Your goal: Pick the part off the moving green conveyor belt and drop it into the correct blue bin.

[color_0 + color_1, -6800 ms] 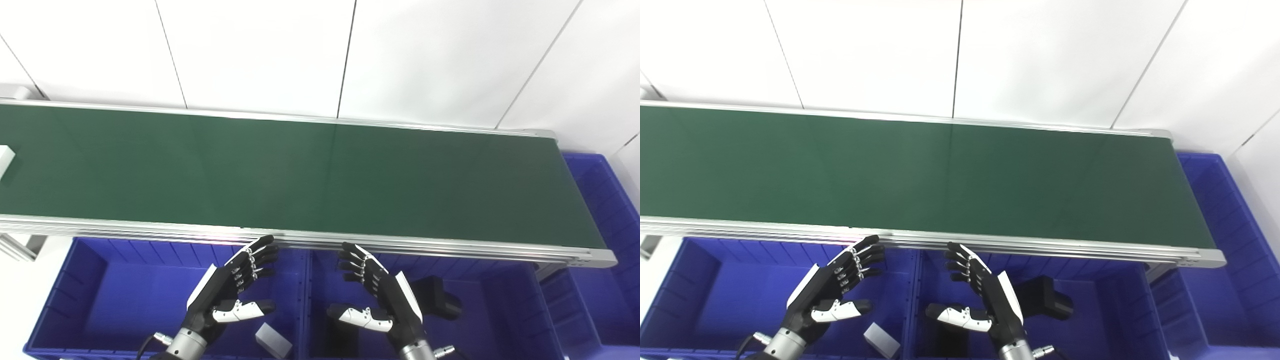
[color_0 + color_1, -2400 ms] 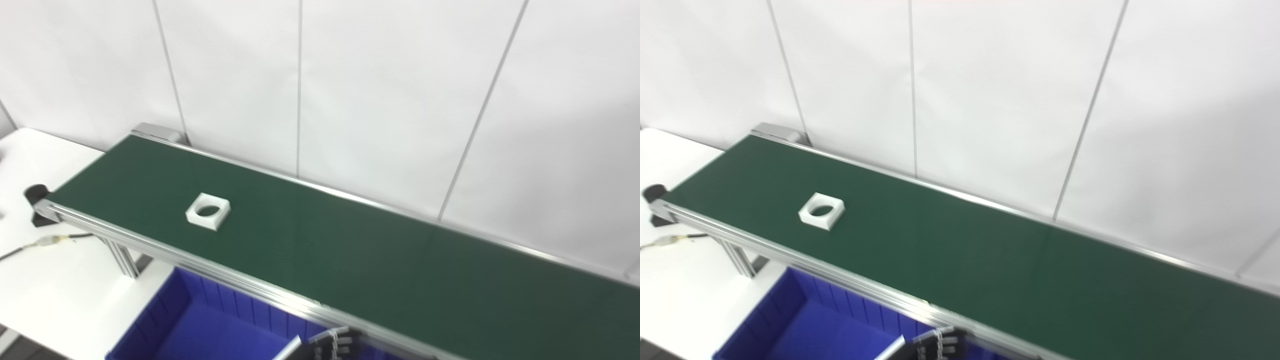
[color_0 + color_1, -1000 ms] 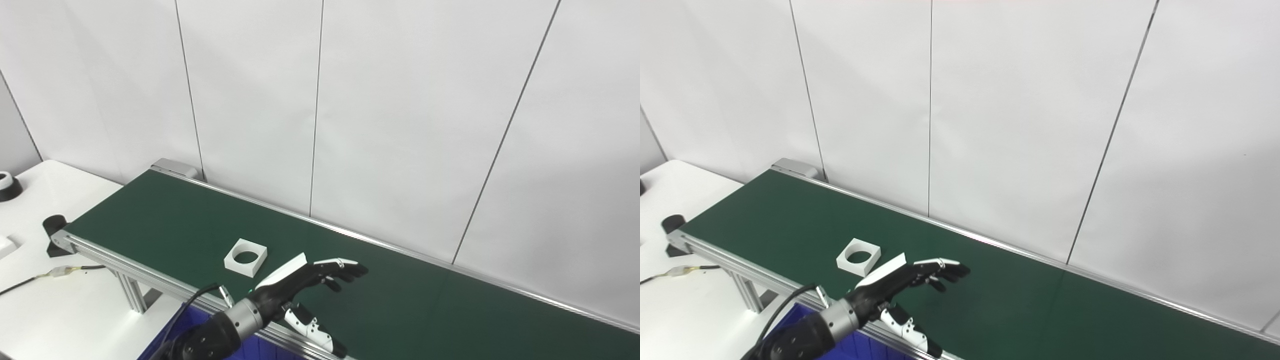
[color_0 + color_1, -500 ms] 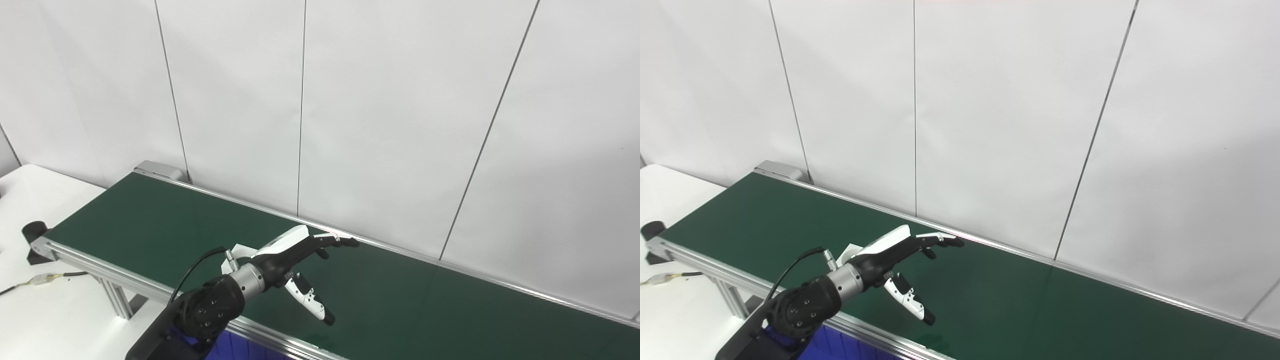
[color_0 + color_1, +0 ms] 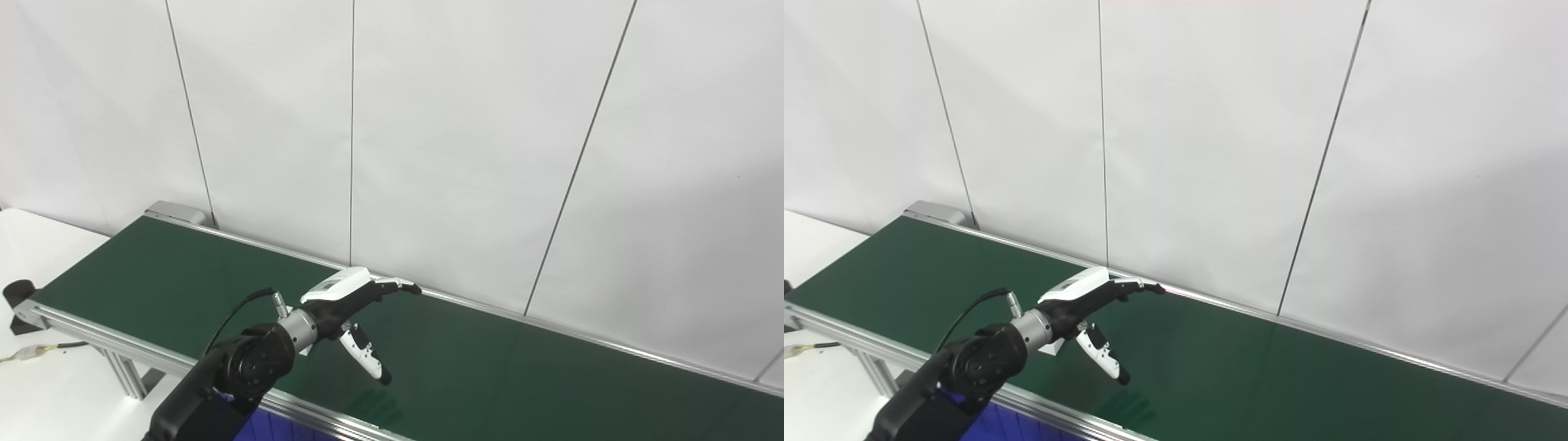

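Over the belt [image 5: 490, 361] the left hand [image 5: 352, 303] has swung across the part [image 5: 1051, 348] (now mostly hidden) — fingers spread wide, holding nothing — the grasp is not imminent yet.

No text, label, brand, number or sign can be read in either view. A small grey patch sits on the white back of the left hand [image 5: 343, 297], too blurred to make out.

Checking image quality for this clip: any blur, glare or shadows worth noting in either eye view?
Left eye view: sharp; left hand and green belt crisp, faint sheen below the hand. Right eye view: equally sharp; soft broad shadow on the wall at right, no harsh glare.
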Controlling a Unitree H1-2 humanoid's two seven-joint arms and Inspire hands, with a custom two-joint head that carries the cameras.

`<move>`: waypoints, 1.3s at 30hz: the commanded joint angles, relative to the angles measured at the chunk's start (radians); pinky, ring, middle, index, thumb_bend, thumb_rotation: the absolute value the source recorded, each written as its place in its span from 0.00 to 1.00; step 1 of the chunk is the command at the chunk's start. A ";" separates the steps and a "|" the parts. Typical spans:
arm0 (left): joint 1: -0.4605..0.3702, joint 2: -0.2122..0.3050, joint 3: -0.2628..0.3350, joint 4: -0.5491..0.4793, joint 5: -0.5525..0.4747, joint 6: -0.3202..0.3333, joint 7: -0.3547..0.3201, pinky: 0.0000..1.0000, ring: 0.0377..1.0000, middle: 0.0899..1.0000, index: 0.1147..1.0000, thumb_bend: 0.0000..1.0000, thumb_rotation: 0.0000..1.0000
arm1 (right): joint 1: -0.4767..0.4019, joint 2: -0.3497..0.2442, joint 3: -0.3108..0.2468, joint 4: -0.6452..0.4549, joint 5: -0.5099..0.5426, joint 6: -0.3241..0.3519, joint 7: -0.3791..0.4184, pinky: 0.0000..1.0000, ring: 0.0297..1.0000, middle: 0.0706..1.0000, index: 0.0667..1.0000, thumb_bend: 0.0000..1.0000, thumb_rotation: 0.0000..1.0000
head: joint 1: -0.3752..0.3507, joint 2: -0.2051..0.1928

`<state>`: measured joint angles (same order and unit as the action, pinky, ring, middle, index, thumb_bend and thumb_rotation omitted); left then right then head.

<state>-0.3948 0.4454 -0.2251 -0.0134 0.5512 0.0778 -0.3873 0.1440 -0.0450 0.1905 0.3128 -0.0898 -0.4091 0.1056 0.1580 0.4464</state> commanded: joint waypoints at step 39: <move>-0.070 0.068 -0.071 0.251 0.163 -0.003 0.050 0.88 0.92 0.91 0.87 0.94 0.00 | 0.026 -0.007 -0.003 -0.083 0.015 -0.027 0.011 0.73 0.79 0.83 0.89 0.81 0.32 | -0.034 0.038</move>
<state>-0.4301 0.5067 -0.3023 0.2446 0.7049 0.0671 -0.3659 0.1706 -0.0529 0.1905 0.2673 -0.0886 -0.4089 0.1123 0.1227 0.4832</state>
